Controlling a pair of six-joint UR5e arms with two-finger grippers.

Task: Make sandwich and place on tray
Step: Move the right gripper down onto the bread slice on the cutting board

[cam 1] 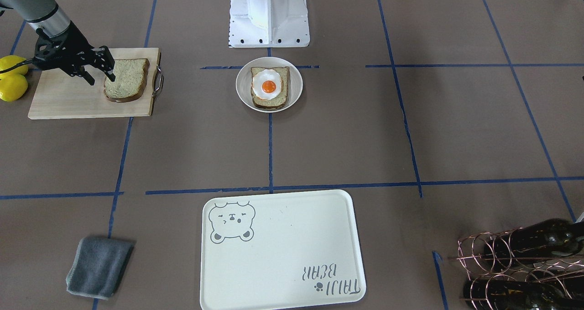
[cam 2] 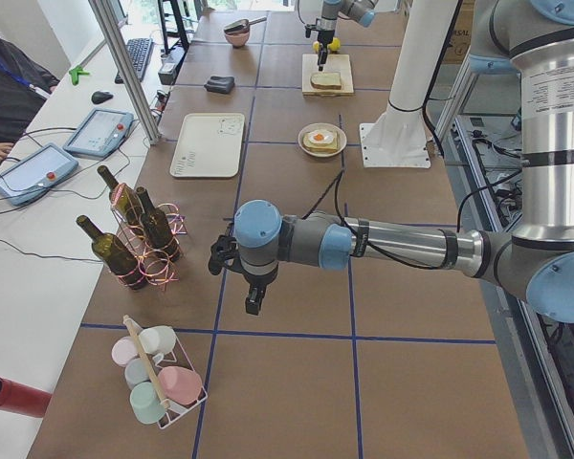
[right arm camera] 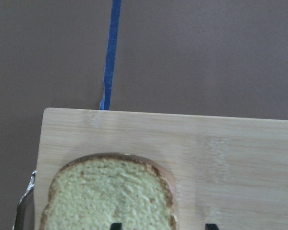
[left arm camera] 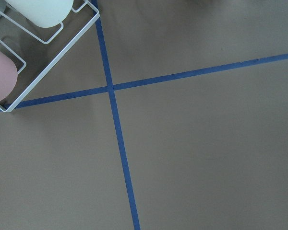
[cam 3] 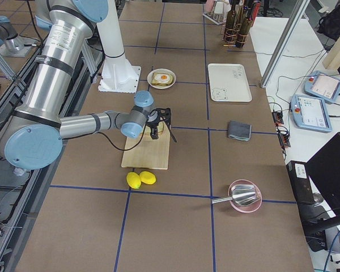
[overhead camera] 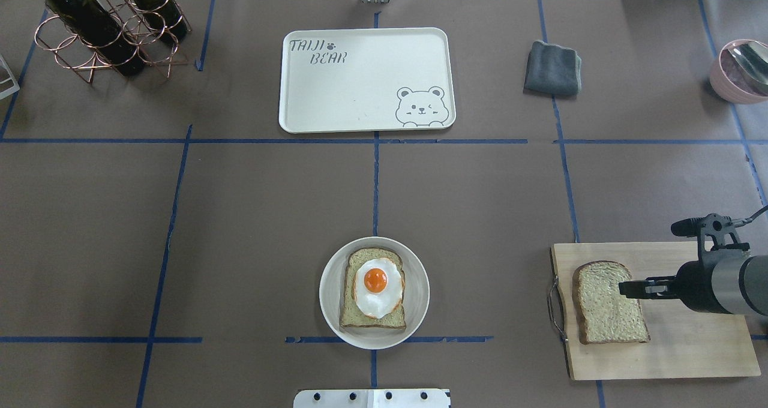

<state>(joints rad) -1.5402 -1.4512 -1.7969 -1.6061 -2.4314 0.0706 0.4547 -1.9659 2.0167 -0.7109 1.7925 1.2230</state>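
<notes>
When seen from overhead, the tray (overhead camera: 360, 78) reads "TAIJI BEAR"

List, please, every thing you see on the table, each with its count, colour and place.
bowl: one, white, centre, robot's side
bread slice: one, brown-crusted, in the bowl
fried egg: one, white and orange, on that slice
cutting board: one, pale wood, robot's right
second bread slice: one, brown-crusted, on the cutting board
tray: one, cream, far centre
cloth: one, grey, right of the tray
lemons: two, yellow, beside the cutting board
bottles: three, dark green, in a copper rack, far left
pink bowl: one, holding a metal scoop, far right
cups: several, pastel, in a wire rack, left end
right gripper: open, at the second bread slice's edge
left gripper: near the cups; state unclear
</notes>
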